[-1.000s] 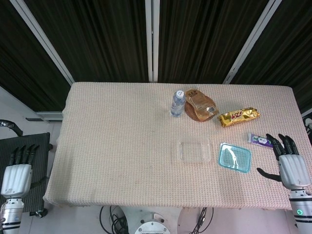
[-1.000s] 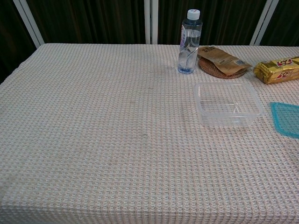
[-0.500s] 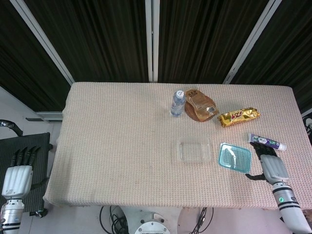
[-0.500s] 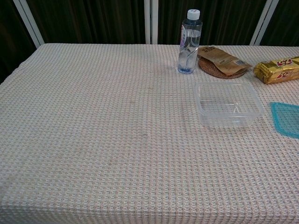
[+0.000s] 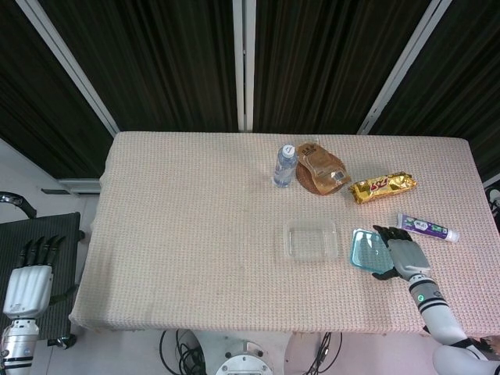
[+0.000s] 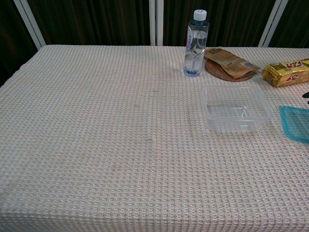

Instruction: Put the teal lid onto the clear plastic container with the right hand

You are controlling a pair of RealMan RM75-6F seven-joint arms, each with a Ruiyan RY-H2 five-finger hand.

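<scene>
The teal lid [image 5: 364, 250] lies flat on the cloth just right of the clear plastic container [image 5: 311, 239], which stands empty; both also show in the chest view as lid [image 6: 295, 123] and container [image 6: 235, 108]. My right hand [image 5: 402, 255] is over the lid's right part, fingers spread across it with the thumb by its near edge. I cannot tell whether it touches the lid. My left hand [image 5: 26, 280] hangs off the table's left side, fingers straight, holding nothing.
Behind the container stand a water bottle [image 5: 285, 165], a brown pouch on a round coaster [image 5: 320, 173] and a gold snack pack [image 5: 382, 187]. A toothpaste tube [image 5: 428, 228] lies just beyond my right hand. The table's right edge is close.
My right hand has come down, with only a little movement sideways, and now covers the right part of the lid. The lid and the left hand have stayed put.
</scene>
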